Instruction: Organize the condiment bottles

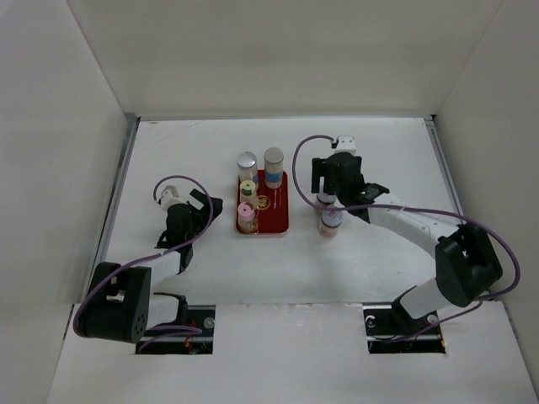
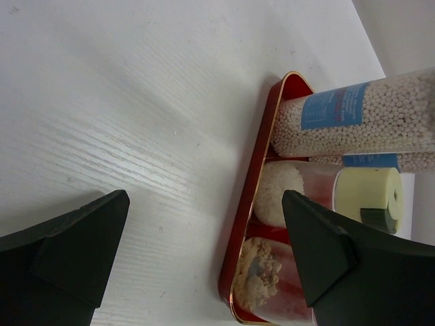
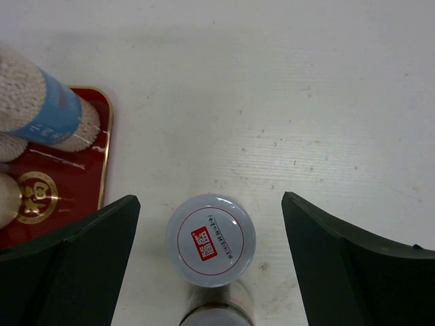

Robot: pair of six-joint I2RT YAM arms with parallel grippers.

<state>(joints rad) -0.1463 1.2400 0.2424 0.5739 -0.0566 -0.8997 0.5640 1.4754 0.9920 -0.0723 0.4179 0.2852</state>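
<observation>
plainly, the right hand (image 3: 209, 200) is hovering over the small cylindrical bottle with a glossy white round cap (image 3: 211, 239), dark fingers (image 3: 68, 258) spread to either side, probably lining up a grasp; that bottle is standing on the white grained surface (image 3: 306, 102) beside the flat red gold-rimmed tray (image 3: 81, 176). the left hand (image 2: 204, 204), also spread and empty, is hovering by the tray's four grain-filled bottles (image 2: 353, 115).

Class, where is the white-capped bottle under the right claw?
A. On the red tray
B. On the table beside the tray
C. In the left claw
B: the white-capped bottle stands on the table, off the red tray, between the fingers of the open right claw.
</observation>
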